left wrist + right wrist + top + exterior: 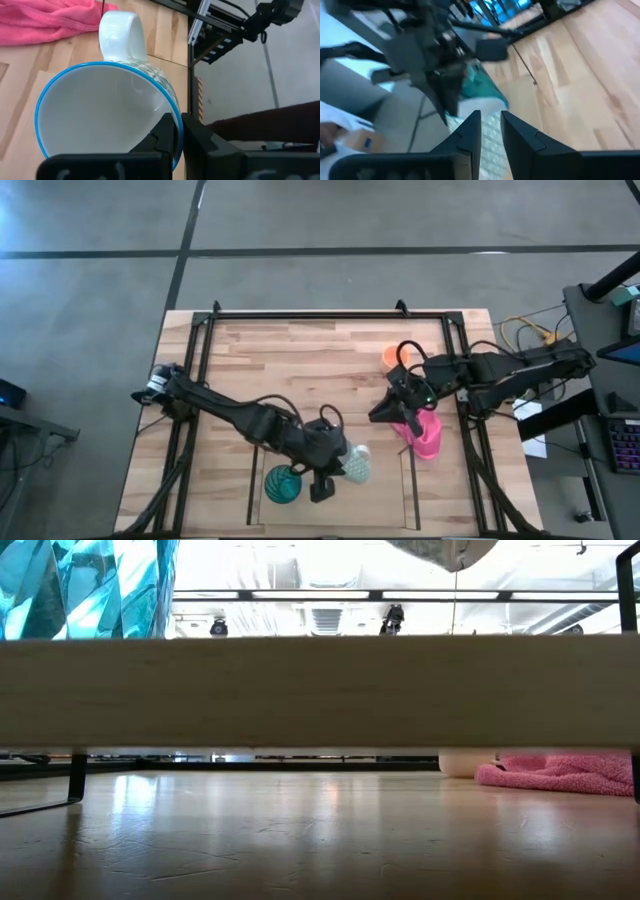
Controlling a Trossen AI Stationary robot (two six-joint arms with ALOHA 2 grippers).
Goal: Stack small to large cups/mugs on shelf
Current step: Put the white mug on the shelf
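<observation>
My left gripper (330, 470) is shut on the white mug (357, 465), which has a blue rim and a patterned outside, over the shelf bay (385, 500) at the table's near edge. The teal ribbed tumbler (283, 485) stands in the bay's left part; it also shows in the low view (80, 585) on the wooden board. The orange mug (390, 358) stands far back on the table. My right gripper (385, 412) hovers beside the pink cloth (427, 435), its fingers a narrow gap apart with nothing between them. My left gripper holds the white mug by its rim (170, 112), about a quarter turn from the handle (122, 32). One finger (160, 137) is inside the mug and one (200, 137) outside. The fingers come from above. The mug's bottom (450, 550) hangs above the shelf board.
Two open black metal leg frames hold up the shelf board. Black frame rails (330, 315) run around the table. The pink cloth (560, 772) lies on the right, with a pale round object (465, 762) beside it in the low view.
</observation>
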